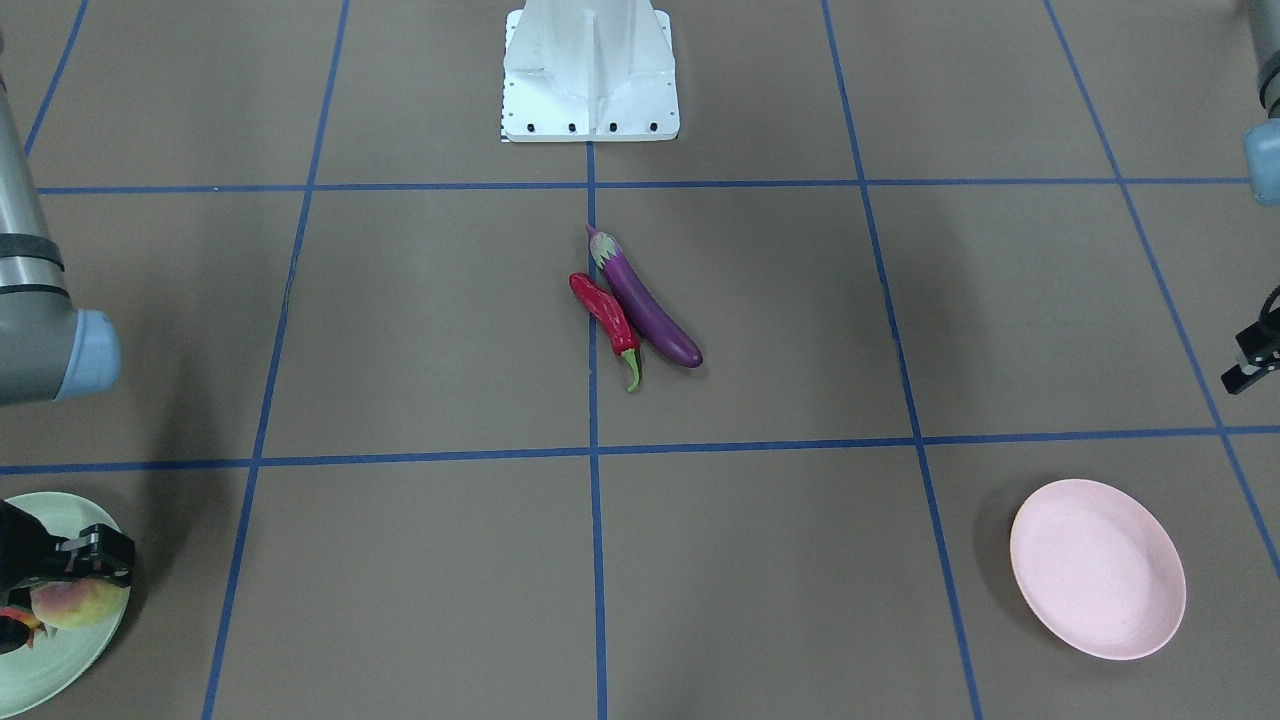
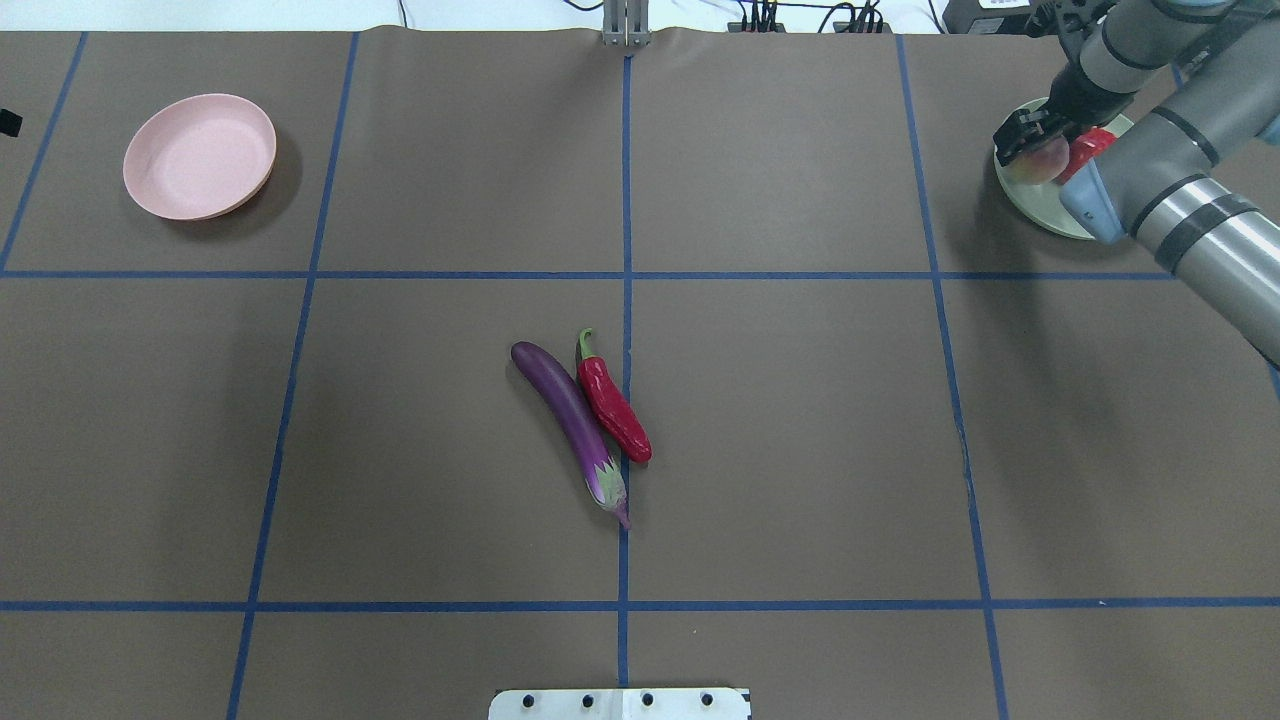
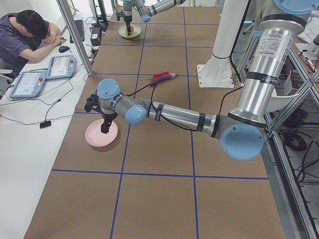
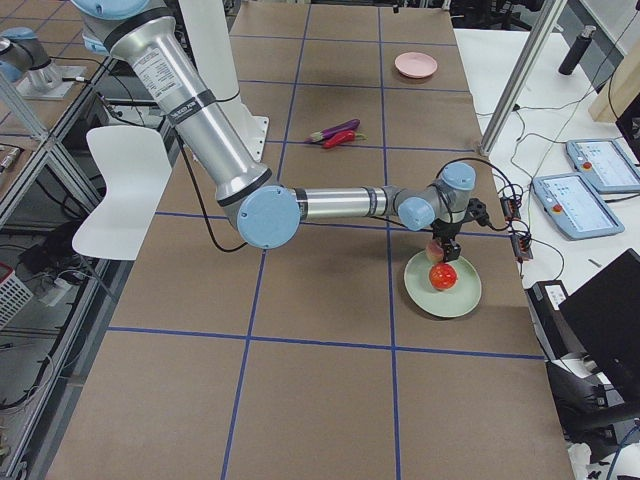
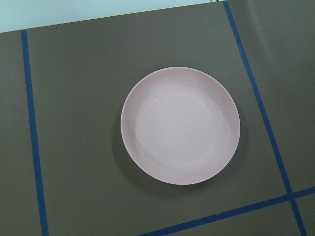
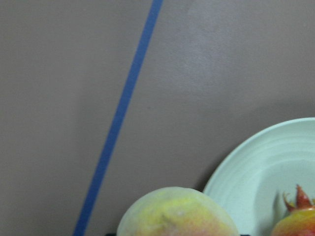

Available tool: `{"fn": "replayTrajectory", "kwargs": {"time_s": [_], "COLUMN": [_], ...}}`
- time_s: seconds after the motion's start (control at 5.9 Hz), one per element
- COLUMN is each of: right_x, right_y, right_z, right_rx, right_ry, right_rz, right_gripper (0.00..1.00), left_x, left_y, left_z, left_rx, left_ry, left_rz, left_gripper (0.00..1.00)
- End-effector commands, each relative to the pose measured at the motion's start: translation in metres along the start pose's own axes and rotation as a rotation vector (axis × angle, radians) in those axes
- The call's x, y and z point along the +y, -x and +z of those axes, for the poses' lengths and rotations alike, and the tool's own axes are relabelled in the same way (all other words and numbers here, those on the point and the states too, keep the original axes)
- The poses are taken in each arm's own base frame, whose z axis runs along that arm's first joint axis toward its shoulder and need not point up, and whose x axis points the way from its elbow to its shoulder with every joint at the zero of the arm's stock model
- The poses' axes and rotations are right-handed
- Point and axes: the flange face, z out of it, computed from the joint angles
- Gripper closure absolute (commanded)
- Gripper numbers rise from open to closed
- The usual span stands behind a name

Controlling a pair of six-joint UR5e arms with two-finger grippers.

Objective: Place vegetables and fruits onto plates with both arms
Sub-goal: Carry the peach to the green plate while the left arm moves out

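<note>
A purple eggplant point(image 1: 650, 305) point(image 2: 570, 410) and a red chili pepper point(image 1: 603, 310) point(image 2: 612, 405) lie touching side by side at the table's middle. My right gripper point(image 1: 88, 572) point(image 2: 1030, 140) is shut on the yellow-green peach point(image 1: 68, 603) point(image 6: 177, 214) just over the mint green plate point(image 1: 50, 672) point(image 2: 1040, 208). The red-orange pomegranate point(image 2: 1090, 145) point(image 6: 295, 221) lies on that plate. My left gripper point(image 1: 1250, 365) point(image 3: 104, 127) hangs over the empty pink plate point(image 1: 1097, 567) point(image 5: 180, 125). I cannot tell whether its jaws are open.
The white base block point(image 1: 590, 70) stands at the robot's edge behind the vegetables. Blue tape lines cross the brown table. An operator point(image 3: 25, 35) sits at a side desk with tablets beyond the far edge.
</note>
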Motion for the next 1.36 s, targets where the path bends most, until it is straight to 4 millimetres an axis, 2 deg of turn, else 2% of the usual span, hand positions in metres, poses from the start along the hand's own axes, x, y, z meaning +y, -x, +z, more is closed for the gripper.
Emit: {"fn": "replayTrajectory", "kwargs": {"time_s": [0.0, 0.17, 0.34, 0.51, 0.68, 1.02, 1.19], "right_x": [0.007, 0.006, 0.003, -0.003, -0.009, -0.01, -0.01], "right_y": [-0.027, -0.025, -0.023, -0.016, -0.01, -0.008, -0.008], "right_z": [0.01, 0.009, 0.007, 0.0, -0.005, -0.007, -0.008], "right_rx": [0.012, 0.019, 0.018, 0.013, 0.006, 0.004, 0.004], "right_ry": [0.016, 0.011, 0.008, -0.003, -0.012, -0.017, -0.018], "right_rz": [-0.002, 0.002, 0.011, 0.051, 0.072, 0.07, 0.07], "right_gripper": [0.78, 0.01, 0.0, 0.0, 0.0, 0.0, 0.0], "left_x": [-0.002, -0.003, -0.003, 0.001, -0.01, -0.015, -0.013], "left_y": [-0.004, -0.007, -0.021, -0.055, -0.098, -0.206, -0.268], "left_z": [0.0, -0.001, 0.0, 0.017, 0.038, 0.1, 0.123], "left_rx": [0.004, 0.006, 0.015, 0.035, 0.035, -0.012, -0.022], "left_ry": [-0.002, -0.003, -0.005, 0.021, 0.037, 0.071, 0.11], "left_rz": [0.006, 0.008, -0.028, -0.115, -0.228, -0.371, -0.466], "left_gripper": [0.0, 0.0, 0.0, 0.0, 0.0, 0.0, 0.0]}}
